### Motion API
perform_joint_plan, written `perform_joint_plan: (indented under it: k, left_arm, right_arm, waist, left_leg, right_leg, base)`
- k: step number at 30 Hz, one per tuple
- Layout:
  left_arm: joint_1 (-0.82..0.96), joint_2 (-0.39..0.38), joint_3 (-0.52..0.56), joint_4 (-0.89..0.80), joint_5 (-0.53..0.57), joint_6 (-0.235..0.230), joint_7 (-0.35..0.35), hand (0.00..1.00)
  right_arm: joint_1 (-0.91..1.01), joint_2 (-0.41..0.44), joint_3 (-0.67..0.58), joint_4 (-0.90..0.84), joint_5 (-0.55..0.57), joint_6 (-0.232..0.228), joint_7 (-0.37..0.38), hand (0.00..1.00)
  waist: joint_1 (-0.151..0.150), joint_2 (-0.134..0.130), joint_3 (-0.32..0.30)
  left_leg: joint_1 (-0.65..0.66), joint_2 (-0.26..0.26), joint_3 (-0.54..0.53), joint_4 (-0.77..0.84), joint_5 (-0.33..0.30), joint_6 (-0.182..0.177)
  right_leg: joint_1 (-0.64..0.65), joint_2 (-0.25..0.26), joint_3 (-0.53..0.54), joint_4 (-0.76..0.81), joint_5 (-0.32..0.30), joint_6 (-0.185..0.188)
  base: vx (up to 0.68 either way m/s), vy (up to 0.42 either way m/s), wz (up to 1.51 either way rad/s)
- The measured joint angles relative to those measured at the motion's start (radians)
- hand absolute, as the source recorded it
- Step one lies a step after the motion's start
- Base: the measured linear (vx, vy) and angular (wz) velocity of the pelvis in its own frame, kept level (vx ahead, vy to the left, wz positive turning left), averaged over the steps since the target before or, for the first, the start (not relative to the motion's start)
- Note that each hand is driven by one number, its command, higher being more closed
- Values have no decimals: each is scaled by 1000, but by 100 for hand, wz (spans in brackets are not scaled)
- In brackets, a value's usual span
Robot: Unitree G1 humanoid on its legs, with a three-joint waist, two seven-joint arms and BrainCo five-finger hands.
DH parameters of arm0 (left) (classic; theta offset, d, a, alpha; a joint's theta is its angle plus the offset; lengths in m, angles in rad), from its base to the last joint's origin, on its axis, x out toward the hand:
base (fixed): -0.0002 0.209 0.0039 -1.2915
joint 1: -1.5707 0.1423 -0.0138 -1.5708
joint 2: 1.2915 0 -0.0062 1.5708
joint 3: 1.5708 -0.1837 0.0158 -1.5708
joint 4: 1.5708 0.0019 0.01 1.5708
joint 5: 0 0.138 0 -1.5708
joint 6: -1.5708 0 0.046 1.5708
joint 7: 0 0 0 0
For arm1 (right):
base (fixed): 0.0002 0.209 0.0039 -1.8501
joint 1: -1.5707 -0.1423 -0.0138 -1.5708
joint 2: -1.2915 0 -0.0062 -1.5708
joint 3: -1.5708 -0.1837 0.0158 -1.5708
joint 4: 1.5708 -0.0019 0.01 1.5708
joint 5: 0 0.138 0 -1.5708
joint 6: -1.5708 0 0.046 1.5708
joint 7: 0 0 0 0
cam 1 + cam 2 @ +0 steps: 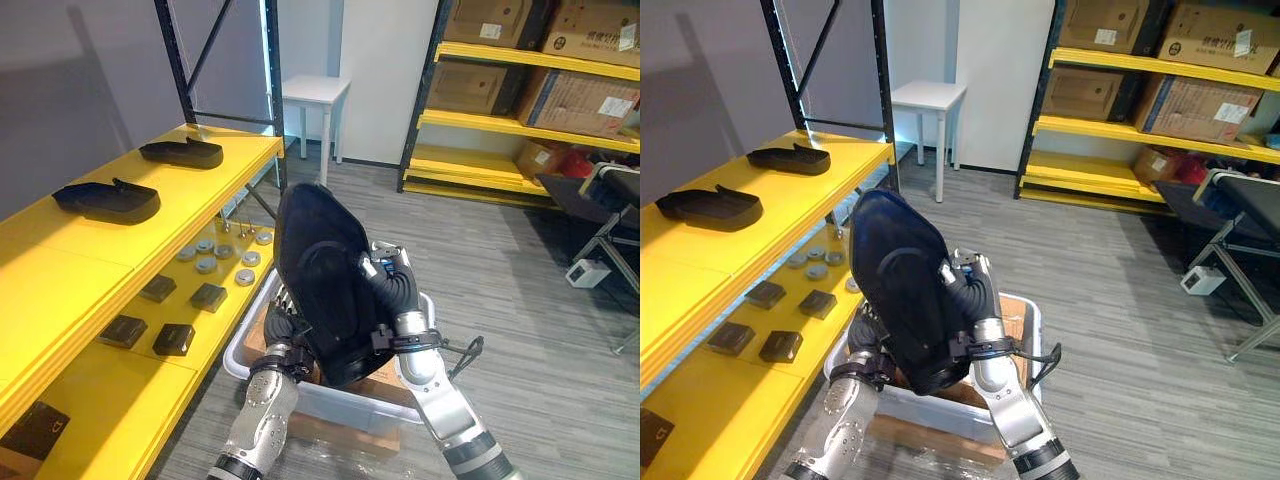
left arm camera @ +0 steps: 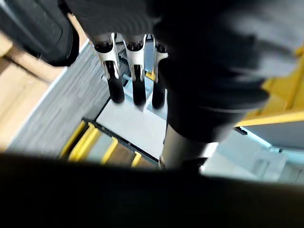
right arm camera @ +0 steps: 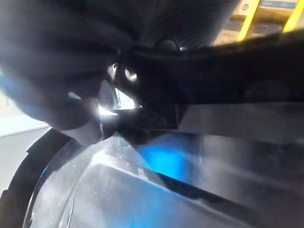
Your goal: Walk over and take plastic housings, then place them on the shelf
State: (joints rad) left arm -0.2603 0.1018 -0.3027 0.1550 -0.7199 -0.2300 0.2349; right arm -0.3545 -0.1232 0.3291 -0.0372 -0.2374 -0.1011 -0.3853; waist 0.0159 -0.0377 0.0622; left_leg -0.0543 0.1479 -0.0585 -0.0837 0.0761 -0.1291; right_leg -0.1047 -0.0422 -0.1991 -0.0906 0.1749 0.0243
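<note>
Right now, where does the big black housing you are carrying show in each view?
Left eye view: housing at centre, over the white bin.
Right eye view: housing left of centre, over the same bin.
Left wrist view: dark mass beside the left hand, whose fingers are straight.
Right wrist view: glossy dark surface, very close.
Shared landmark: the yellow shelf, on the housing's left in both eye views.

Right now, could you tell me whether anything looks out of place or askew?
Nothing stands out. The housing is held upright by the right robot hand above the bin, the left robot hand open beside it; two more housings lie flat on the shelf.
</note>
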Motion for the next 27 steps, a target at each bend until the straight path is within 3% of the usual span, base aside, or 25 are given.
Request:
perform_joint_plan:
  k: [2, 3, 9, 17, 20, 27]
  left_arm:
    - [0, 5, -1, -7, -26, -7, -10, 100]
    - [0, 10, -1, -20, -44, -16, -25, 0]
    - [0, 25, 1, -29, -28, -24, -26, 0]
    - [87, 25, 15, 73, 220, 30, -1, 0]
    - [173, -5, 62, 112, 255, 58, -1, 0]
    - [274, -19, 200, 113, 276, 59, -1, 0]
  right_arm:
    - [0, 0, 4, 16, 0, 0, 2, 100]
    - [0, -1, 8, 26, 0, 0, 3, 100]
    - [0, -10, 19, 36, -4, 0, 5, 100]
    - [0, -16, 19, 31, -47, -1, 14, 100]
    - [0, 3, -57, 4, -48, -1, 11, 100]
    - [0, 2, -196, -31, -55, -1, -20, 100]
  waist:
    - [1, 0, -1]
    - [1, 0, -2]
    - [1, 1, -4]
    - [15, 2, -6]
    - [27, 2, -5]
    - [31, 14, -9]
  left_leg:
    - [-4, 1, -5, 2, 0, 0]
    - [-10, 3, -12, 5, 0, 0]
    - [-24, 7, -39, 14, 0, 0]
    - [-28, 7, -51, 15, 0, 0]
    - [-30, 7, -52, 14, -1, 0]
    - [-30, 6, -53, -2, 5, 6]
  right_leg:
    - [0, 1, -3, 0, -1, -1]
    - [-2, 3, -7, 0, -1, -2]
    - [2, 6, -33, 0, -5, -8]
    - [4, 7, -40, 0, -5, -8]
    - [2, 7, -40, 0, -6, -8]
    - [0, 5, -53, 0, -12, -5]
  base:
    - [-11, 16, 10]
    - [-12, 10, 13]
    - [-4, 18, 11]
    - [4, 12, 3]
    - [0, 0, 0]
    - [1, 14, 3]
